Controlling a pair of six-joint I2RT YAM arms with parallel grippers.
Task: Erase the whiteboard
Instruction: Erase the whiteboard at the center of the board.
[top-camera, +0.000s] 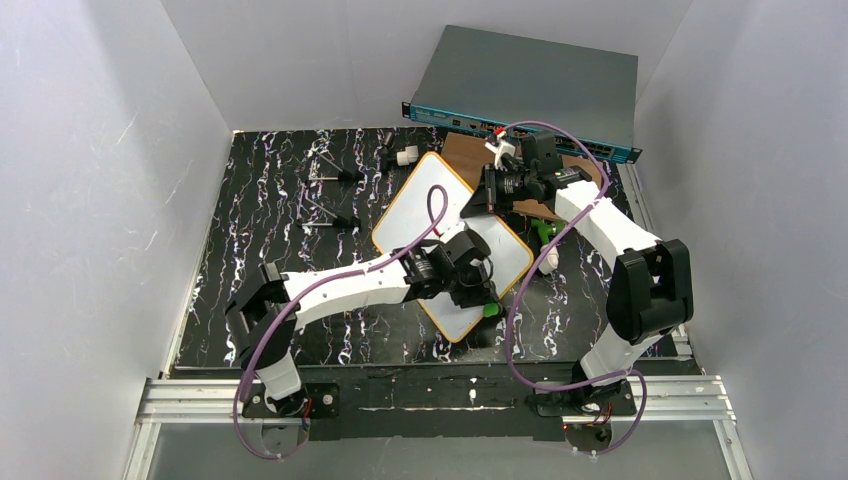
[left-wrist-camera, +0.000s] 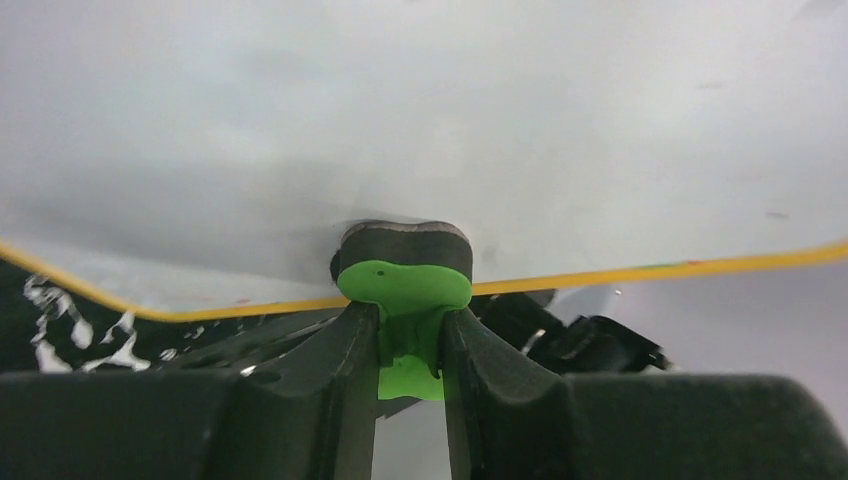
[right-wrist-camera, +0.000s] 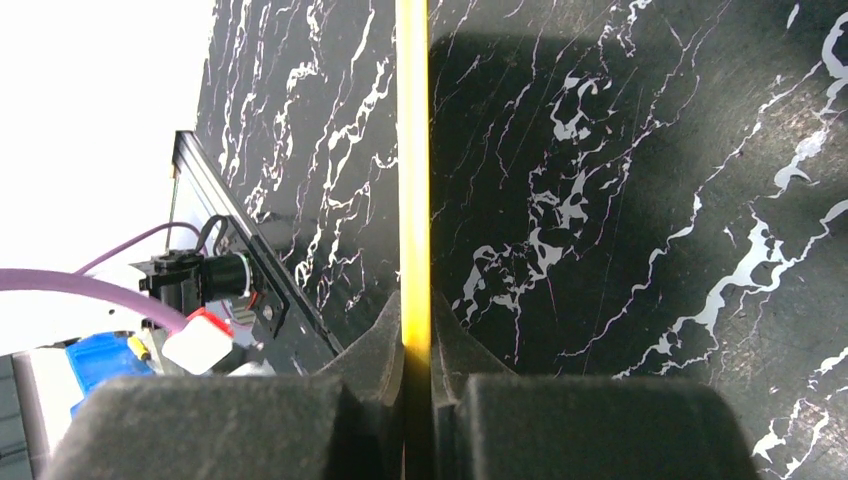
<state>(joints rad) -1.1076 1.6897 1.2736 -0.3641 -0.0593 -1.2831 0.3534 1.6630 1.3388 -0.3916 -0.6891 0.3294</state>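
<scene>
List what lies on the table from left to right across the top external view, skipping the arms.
Thin dark-tipped rods → whiteboard → small green object.

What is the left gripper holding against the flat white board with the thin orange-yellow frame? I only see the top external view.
Observer: The left gripper pinches a green plastic eraser with a dark pad.
Operator: Where is the pad?
Observer: Against the whiteboard, right at its framed edge.
Operator: And the right gripper?
Observer: The right gripper is shut on the board's frame, seen edge-on.
</scene>
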